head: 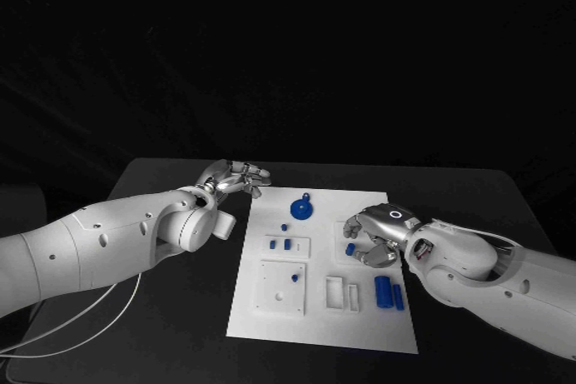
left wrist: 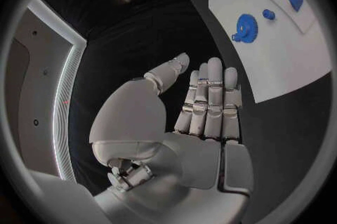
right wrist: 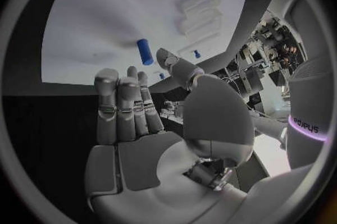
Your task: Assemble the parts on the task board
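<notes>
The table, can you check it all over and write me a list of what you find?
Surface: black table, bare around the board.
Job's things: white task board; blue gear near its far edge; blue parts by the right side.
Clutter: nothing seen.
Hands: left hand off the board's far left corner, holding nothing; right hand over the board, fingers apart, holding nothing.
Cables: white cable under the left arm.
Surroundings: dark.

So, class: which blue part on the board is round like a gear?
The blue gear at the board's far end, between the hands; the other blue parts are small blocks or cylinders.
</notes>
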